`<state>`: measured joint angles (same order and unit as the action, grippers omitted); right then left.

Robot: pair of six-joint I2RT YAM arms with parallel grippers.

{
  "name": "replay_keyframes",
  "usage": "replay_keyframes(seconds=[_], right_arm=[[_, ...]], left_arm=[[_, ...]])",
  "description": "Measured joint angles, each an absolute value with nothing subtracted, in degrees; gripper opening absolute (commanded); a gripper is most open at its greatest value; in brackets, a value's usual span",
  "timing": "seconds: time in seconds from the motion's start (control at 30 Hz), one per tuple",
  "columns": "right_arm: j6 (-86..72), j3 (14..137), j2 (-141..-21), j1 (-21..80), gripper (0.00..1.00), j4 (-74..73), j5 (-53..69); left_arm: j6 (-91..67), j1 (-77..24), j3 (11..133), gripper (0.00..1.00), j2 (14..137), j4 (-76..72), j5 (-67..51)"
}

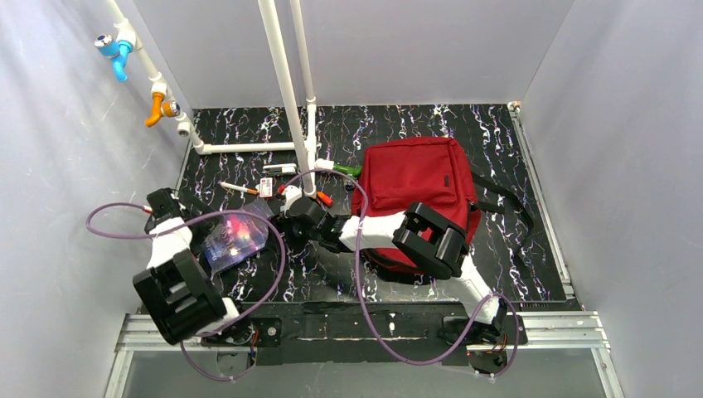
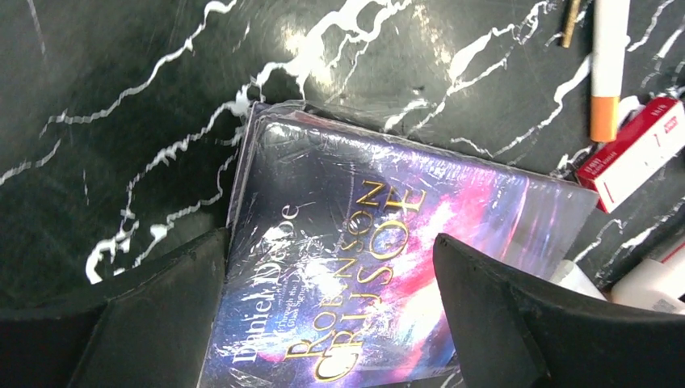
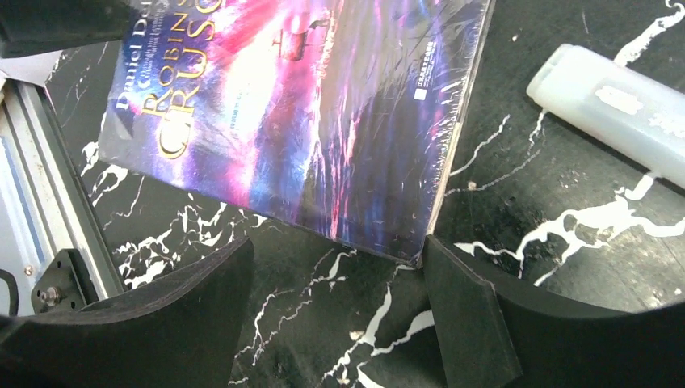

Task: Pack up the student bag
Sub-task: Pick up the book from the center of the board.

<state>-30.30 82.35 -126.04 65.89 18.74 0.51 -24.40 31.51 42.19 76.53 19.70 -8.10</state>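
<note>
Nearest us, the metal rail (image 3: 32, 162) bounds the table (image 1: 315, 278), and a band of bare marble lies between it and the book (image 1: 236, 239). The left gripper (image 2: 331, 259) stands spread wide over the shrink-wrapped book, one finger at its left edge and the other above the cover; it has hold of nothing. The right gripper (image 3: 339, 259) faces the book from the other side, jaws wide apart and empty, with the book's near corner just at the inner face of one finger. A white tube (image 3: 614, 109) lies near that corner, apart from the book. Beyond, a marker (image 2: 607, 65) and a red-and-white box (image 2: 638, 149) crowd the foot of the white pipes (image 1: 282, 83). The student bag (image 1: 423, 186) lies on the right half of the table. We see the right arm's elbow over the bag's near edge and its strap (image 1: 506, 199) trailing toward the right border. Bare table shows behind it.
</note>
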Motion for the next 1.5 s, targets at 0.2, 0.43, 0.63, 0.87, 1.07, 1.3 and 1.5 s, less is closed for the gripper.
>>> replay_keyframes(seconds=[0.2, 0.43, 0.63, 0.87, 1.07, 1.3, 1.5], right_arm=[[-30.0, 77.0, -122.3, 66.3, 0.83, 19.2, 0.6], [-32.7, 70.4, -117.6, 68.7, 0.84, 19.4, 2.2], [-32.6, 68.5, -115.7, 69.3, 0.92, 18.3, 1.7], [-28.0, 68.6, -113.9, 69.6, 0.96, 13.0, -0.5], [-22.5, 69.3, -113.7, 69.8, 0.98, 10.0, -3.7], [-17.8, 69.5, -113.7, 69.9, 0.98, 8.6, -7.1], [-13.3, 68.9, -113.7, 70.8, 0.98, 8.4, -13.1]], left_arm=[[-28.1, 30.4, 38.2, 0.93, 62.2, 22.7, -9.3], [-31.3, 28.1, 37.1, 0.93, 46.0, 25.8, -11.4], [-33.2, 26.6, 35.8, 0.91, 41.9, 26.3, -12.1], [-34.4, 24.3, 36.5, 0.91, 42.7, 26.7, -14.5], [-36.5, 21.2, 37.7, 0.91, 42.1, 26.2, -15.9], [-39.9, 16.4, 40.5, 0.91, 42.2, 26.0, -16.0], [-43.1, 12.9, 42.0, 0.92, 42.3, 26.0, -16.6]])
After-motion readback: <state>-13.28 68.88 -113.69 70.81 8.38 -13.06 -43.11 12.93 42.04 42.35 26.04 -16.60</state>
